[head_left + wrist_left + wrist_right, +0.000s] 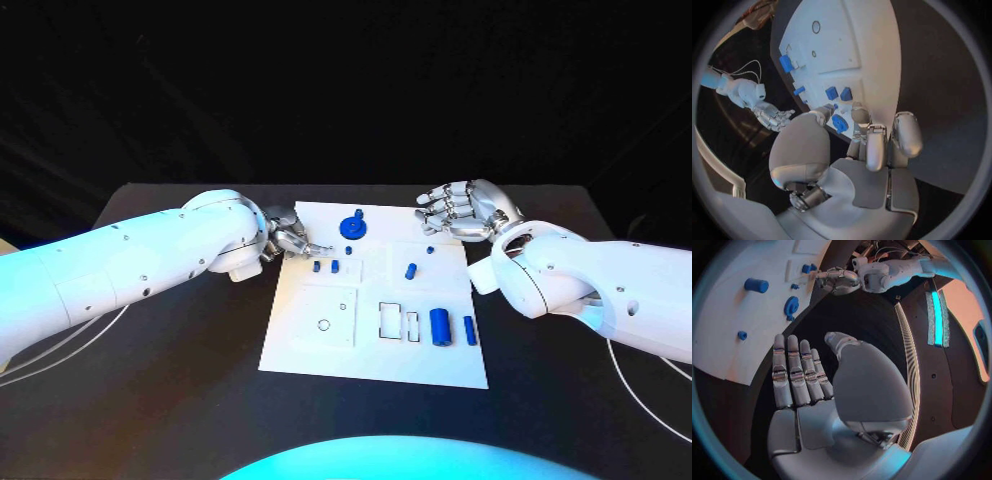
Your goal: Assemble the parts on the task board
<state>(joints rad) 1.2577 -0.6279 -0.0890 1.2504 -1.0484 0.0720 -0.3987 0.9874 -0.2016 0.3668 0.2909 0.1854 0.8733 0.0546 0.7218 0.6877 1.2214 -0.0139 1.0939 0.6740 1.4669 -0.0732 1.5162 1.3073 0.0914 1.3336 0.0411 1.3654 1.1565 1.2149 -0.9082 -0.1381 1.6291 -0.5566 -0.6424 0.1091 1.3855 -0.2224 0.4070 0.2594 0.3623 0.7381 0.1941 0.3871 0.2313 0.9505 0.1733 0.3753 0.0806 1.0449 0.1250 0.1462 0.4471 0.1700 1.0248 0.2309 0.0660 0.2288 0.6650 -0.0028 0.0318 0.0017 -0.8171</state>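
On the black table [173, 360] lies one white task board [378, 345], its long axis running away from the robot. Eight blue parts show on it: a round disc [353, 227] at the far end, two small blocks [326, 267] near the board's left edge, a small peg [411, 269] mid-board, a tiny one beside the disc, another toward the far right, and two upright cylinders [440, 326] at the near right. The left hand [284, 241] hovers at the board's far-left edge, fingers curled together; whether they pinch anything is hard to tell. The right hand [462, 212] hovers off the far-right corner, fingers straight, side by side, holding nothing.
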